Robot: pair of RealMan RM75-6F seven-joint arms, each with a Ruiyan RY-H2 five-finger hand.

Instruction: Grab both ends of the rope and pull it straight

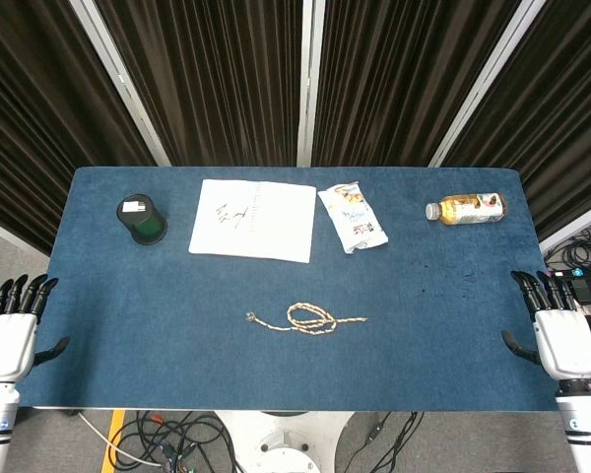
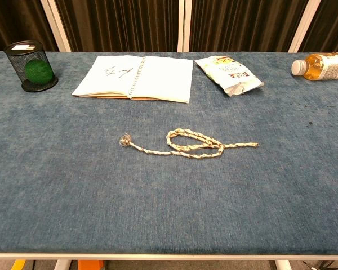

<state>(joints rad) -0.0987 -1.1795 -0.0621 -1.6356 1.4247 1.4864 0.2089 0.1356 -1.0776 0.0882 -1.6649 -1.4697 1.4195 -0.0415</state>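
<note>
Rope (image 1: 308,318) coiled in one loop mid-table (image 1: 177,325), ends trailing toward 9 and 3 o'clock — untouched. Left hand (image 1: 10,330) off the 9 o'clock edge, right hand (image 1: 557,330) off the 3 o'clock edge, both empty with fingers apart. Toward 12 o'clock — mesh cup (image 1: 143,219), notebook (image 1: 254,220), snack bag (image 1: 353,216), bottle (image 1: 465,208).

The head view looks steeply down from above the near edge, taking in the whole blue table (image 1: 128,335) and the dark curtain (image 1: 217,79) beyond its far edge. The chest view sits lower and nearer, just above the near edge, facing across the tabletop toward the far side. Both share the rope (image 2: 186,143), notebook (image 2: 138,79) and far-side things
</note>
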